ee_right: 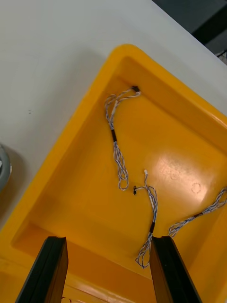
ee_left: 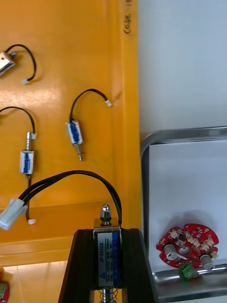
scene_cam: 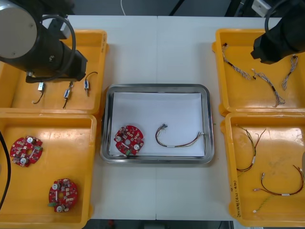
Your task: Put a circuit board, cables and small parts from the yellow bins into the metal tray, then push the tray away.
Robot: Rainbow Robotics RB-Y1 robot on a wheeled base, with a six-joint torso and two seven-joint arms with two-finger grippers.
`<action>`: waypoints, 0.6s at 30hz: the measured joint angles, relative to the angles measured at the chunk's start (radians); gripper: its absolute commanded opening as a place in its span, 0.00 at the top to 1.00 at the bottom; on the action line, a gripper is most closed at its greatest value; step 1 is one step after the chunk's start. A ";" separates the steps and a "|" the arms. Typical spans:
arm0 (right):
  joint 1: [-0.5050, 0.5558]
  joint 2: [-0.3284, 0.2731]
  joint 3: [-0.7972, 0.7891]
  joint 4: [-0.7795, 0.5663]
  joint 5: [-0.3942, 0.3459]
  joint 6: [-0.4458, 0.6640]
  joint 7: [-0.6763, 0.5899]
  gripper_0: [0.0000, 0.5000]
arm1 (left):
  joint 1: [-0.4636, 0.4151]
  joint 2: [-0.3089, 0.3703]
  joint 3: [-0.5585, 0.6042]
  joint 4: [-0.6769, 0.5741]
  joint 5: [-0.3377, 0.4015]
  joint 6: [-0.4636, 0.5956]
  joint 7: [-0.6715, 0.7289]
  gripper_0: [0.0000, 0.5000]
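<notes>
**Above the far-left bin: one small metal part clamped in the left gripper**

Between the fingers (ee_left: 135, 265) of the left gripper (ee_left: 108, 236), a small metal part (ee_left: 108, 258) with a blue label is gripped upright. Its looped black lead (ee_left: 71, 177) and white plug (ee_left: 10, 214) are seen hanging free over the far-left yellow bin (ee_left: 124, 118). Three other small metal parts (ee_left: 74, 135) are seen lying apart on that bin's floor. The gripper is placed over the bin's inside, close to the corner of the metal tray (ee_left: 144, 189).

The tray rim is shown right against the bin rim. The tray's white inside is largely unoccupied. A round red circuit board (scene_cam: 127, 140) is laid at its near-left corner and a thin cable (scene_cam: 178, 138) beside it, so the far half is left open.

The right gripper (ee_right: 109, 241) is held open, fingers wide apart, above the far-right yellow bin (ee_right: 71, 156). Twisted blue and white cables (ee_right: 117, 142) are spread on that bin's floor, and one cable's end is covered by a finger.

In the front view both grippers are hidden beneath the left arm (scene_cam: 43, 47) and the right arm (scene_cam: 281, 40). Several colours can be made out in the tray's cable, and the held part's spring end is cut off at the picture's edge.
</notes>
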 measured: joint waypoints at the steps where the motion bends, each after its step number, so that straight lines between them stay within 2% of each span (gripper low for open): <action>1: -0.006 0.000 -0.018 0.019 0.006 0.000 -0.002 0.00 | 0.000 -0.001 -0.012 0.000 0.000 -0.009 0.000 1.00; 11: -0.122 -0.010 -0.143 0.266 0.108 0.000 -0.039 0.00 | 0.000 -0.054 -0.126 -0.001 -0.022 -0.059 0.038 1.00; 18: -0.181 -0.036 -0.165 0.429 0.131 0.000 -0.075 0.00 | 0.000 -0.089 -0.231 0.001 -0.070 -0.110 0.043 1.00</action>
